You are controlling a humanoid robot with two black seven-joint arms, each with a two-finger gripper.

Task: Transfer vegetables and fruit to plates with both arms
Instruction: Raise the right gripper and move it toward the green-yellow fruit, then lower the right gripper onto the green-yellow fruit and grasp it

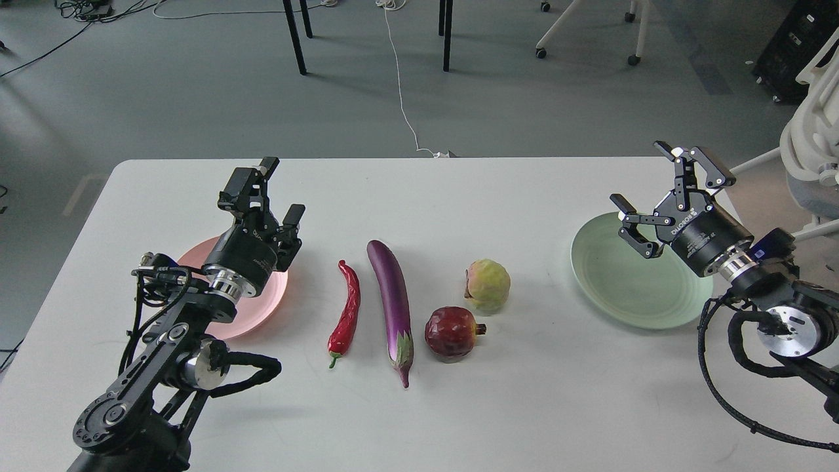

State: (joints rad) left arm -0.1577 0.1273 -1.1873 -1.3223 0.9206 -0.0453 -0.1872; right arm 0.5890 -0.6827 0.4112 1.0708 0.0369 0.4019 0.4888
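Observation:
On the white table, a red chili pepper (346,313) and a long purple eggplant (392,307) lie side by side at the centre. Right of them sit a dark red pomegranate (452,333) and, behind it, a yellow-green pink-blushed fruit (488,286). A salmon pink plate (262,303) lies at the left, largely covered by my left arm. My left gripper (275,190) hovers open over that plate's far side, holding nothing. A mint green plate (623,282) lies at the right. My right gripper (655,190) stands open above its far right rim, empty.
The table's (419,190) far edge runs behind both grippers. Beyond it are grey floor, black table legs, a white cable and chair bases. A white chair stands off the table's right edge. Looped black cables hang from both arms.

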